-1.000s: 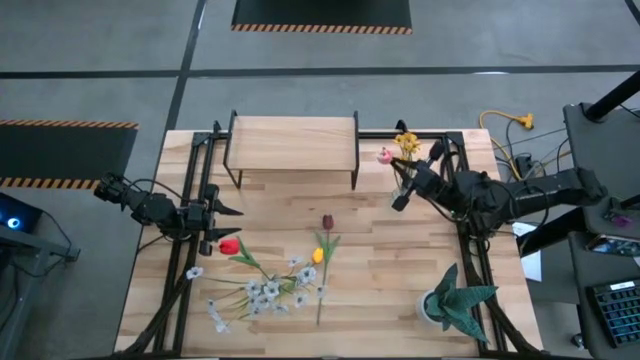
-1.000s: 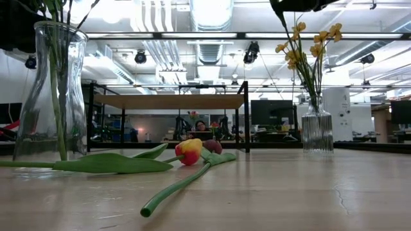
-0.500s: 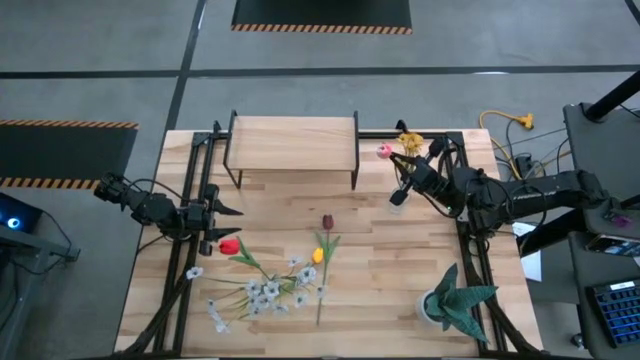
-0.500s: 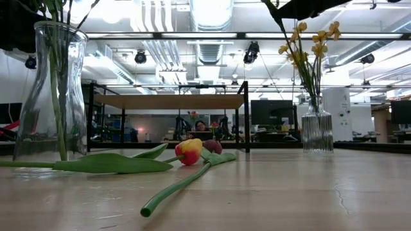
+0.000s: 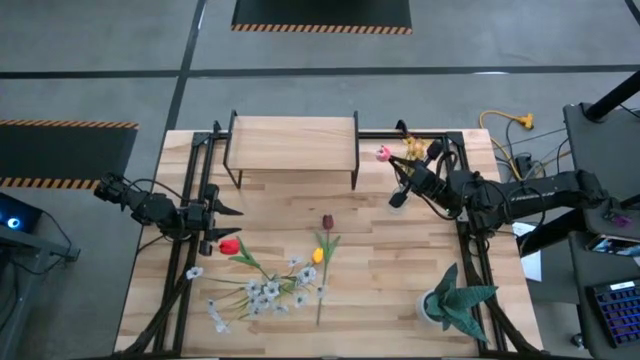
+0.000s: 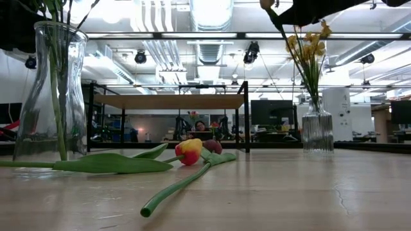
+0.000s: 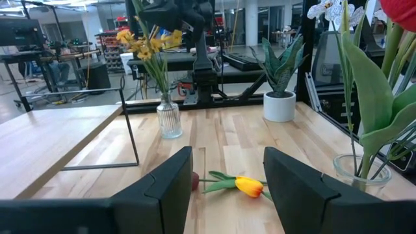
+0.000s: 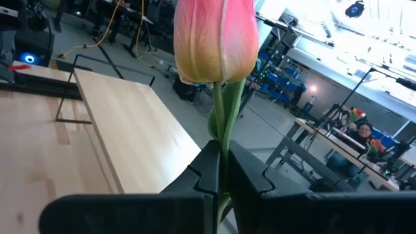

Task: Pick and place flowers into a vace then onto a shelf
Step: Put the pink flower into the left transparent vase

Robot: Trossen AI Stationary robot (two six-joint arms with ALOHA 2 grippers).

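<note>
My right gripper (image 5: 408, 176) is shut on a pink tulip (image 5: 383, 153) above a small ribbed glass vase (image 6: 317, 131) that holds a yellow-bloomed bunch (image 6: 307, 46). The tulip's stem slants down toward that vase's mouth. My left gripper (image 5: 224, 226) waits open at the table's left. Near it a tall clear vase (image 6: 51, 90) holds a red tulip (image 5: 230, 245) and pale blossoms (image 5: 266, 292). A yellow-red tulip (image 5: 318, 255) and a dark maroon tulip (image 5: 327, 221) lie flat on the table. The shelf (image 5: 293, 140) stands at the far edge. My right gripper pinches the pink tulip's stem (image 8: 220, 133) just under the bloom (image 8: 218, 39), between the two fingers (image 8: 247, 175), which lie across the stem. The bloom stands beyond the fingertips. The stem hangs slanting below the gripper toward the ribbed vase; its lower end is hidden among the yellow bunch's stems.
A green spiky potted plant (image 5: 455, 300) stands at the near right corner. Black frame rails (image 5: 190, 250) run along the table's left and right sides. Bare tabletop (image 5: 390, 260) lies between the lying tulips and the plant.
My right gripper has come down a little with the pink tulip over the ribbed vase, showing lower in the low view. The yellow bunch has swayed and leans more to the picture's left there. The left arm has kept still.
</note>
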